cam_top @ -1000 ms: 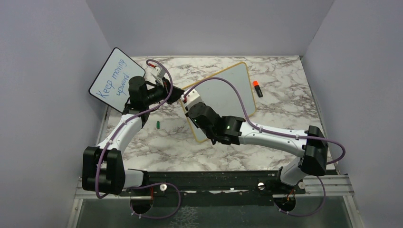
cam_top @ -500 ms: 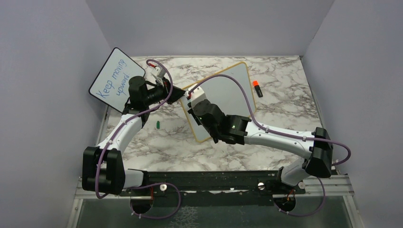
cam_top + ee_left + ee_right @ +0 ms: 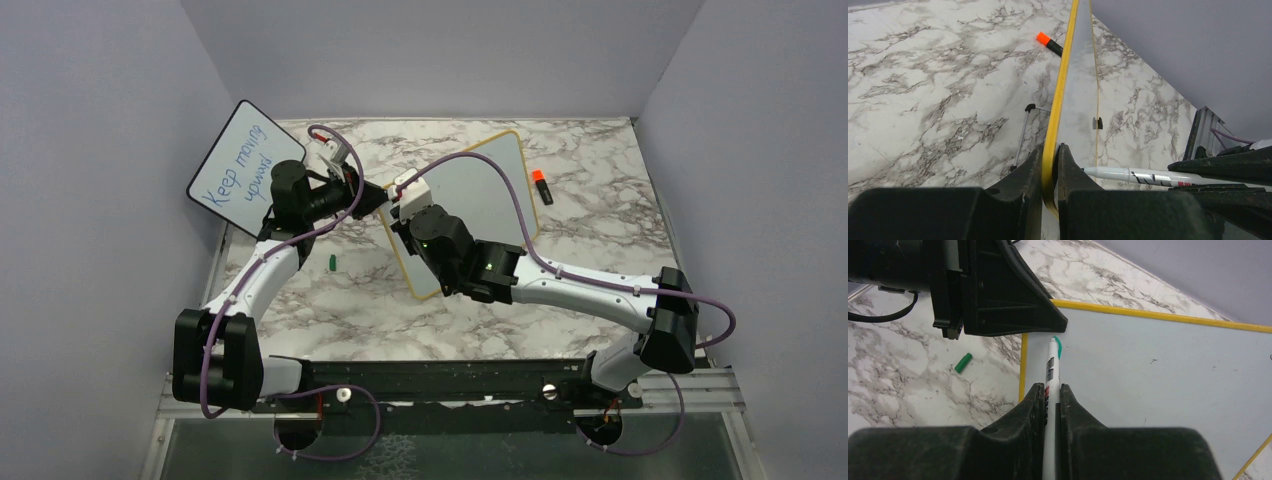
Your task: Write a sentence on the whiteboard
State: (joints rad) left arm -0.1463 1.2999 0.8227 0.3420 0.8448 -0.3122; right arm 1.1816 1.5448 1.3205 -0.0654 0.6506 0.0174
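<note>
white marble-patterned tabletop [image 3: 600, 210] with grey veining. a small green cap [image 3: 331, 263] lies left of centre; an orange-capped black marker [image 3: 541, 186] lies toward the back right, well apart from it. between them the yellow-framed whiteboard [image 3: 475, 205] stands tilted on the surface, and a black-framed board [image 3: 235, 160] sits at the far-left corner.

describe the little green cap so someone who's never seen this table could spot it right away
Find the big yellow-framed whiteboard near the middle of the marble table. On the tabletop left of its near corner, between board and white left arm, lies the green cap. It is short and all green, unlike the black, orange-tipped marker right of the board.
</note>
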